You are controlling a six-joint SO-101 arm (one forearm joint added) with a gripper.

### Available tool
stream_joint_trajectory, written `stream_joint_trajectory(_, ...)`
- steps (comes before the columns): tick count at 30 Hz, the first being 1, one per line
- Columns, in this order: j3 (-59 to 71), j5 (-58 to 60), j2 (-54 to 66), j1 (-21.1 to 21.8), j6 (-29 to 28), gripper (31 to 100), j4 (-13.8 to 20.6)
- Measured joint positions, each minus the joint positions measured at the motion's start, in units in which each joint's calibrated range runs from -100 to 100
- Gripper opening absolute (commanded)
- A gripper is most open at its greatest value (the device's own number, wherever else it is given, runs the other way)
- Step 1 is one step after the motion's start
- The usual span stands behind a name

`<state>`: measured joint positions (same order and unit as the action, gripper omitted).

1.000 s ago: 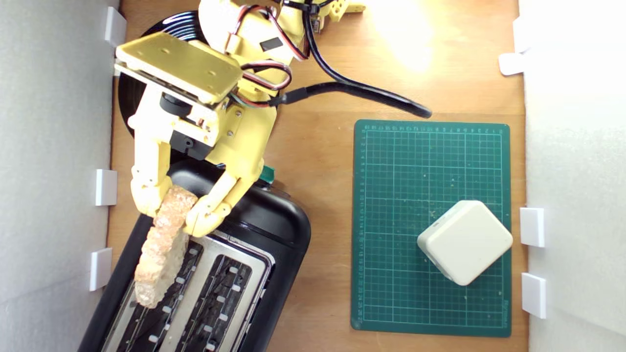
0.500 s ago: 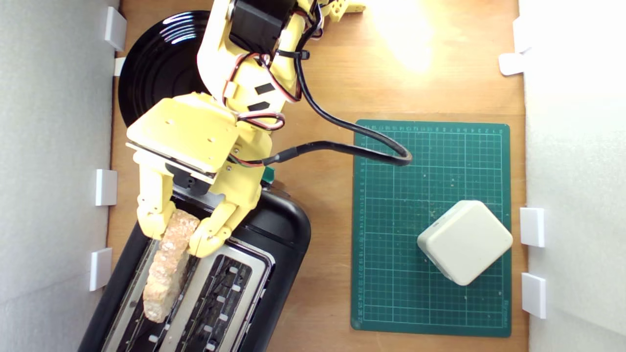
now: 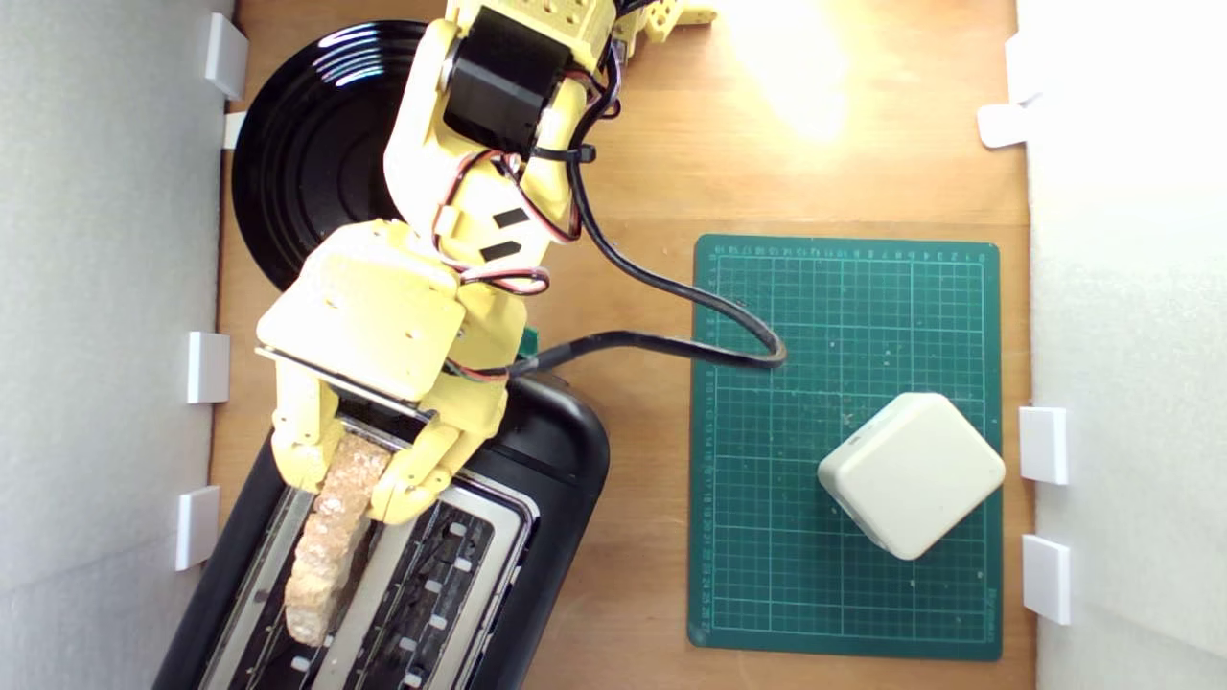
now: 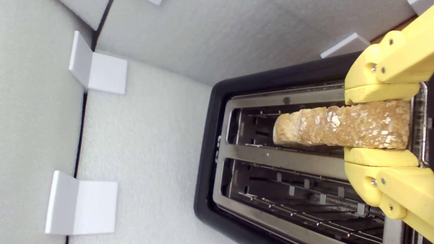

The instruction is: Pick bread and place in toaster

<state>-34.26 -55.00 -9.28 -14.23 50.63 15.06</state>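
- Gripping one end of the irregular slice of rustic bread with pale tan crumb and brown crust (image 4: 339,128), the yellow plastic gripper (image 4: 379,128) has its two jaws closed flat against the slice's broad faces, one on each side.
- The bread stands on edge, crust uppermost, and its long axis runs along the slot of the large black plastic toaster with the silver metal top plate (image 4: 281,158), reaching away from the jaws towards the slot's far end.
- In the exterior view the bread (image 3: 331,541) sits over the slot nearer that view's left, between the two slot edges; the other slot, beside it, is empty.
- From the wrist view the slice looks partly sunk into the slot, though how deep cannot be told.
- Judged from this, slice and slot are lined up, so the coming move is a straight lowering and then a release; the risk is the free end catching a guide wire.
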Motion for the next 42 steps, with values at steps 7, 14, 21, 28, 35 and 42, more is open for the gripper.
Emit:
stream_joint_trajectory(7,-0.5,0.8,-2.1,-0.5,0.0,58.8,-0.2)
stream_joint_trajectory(14,-0.6,0.8,-2.8,-1.0,0.0,58.9,-0.3)
stream_joint_trajectory(21,-1.2,0.6,-3.9,-1.3,0.0,59.9,-0.4)
stream_joint_trajectory(28,-1.2,0.6,-4.0,-1.3,0.0,72.3,-0.4)
stream_joint_trajectory(35,-1.8,1.0,-4.6,-1.7,0.1,74.0,-0.4)
stream_joint_trajectory(42,-1.6,0.8,-2.6,-1.8,1.7,73.6,-0.2)
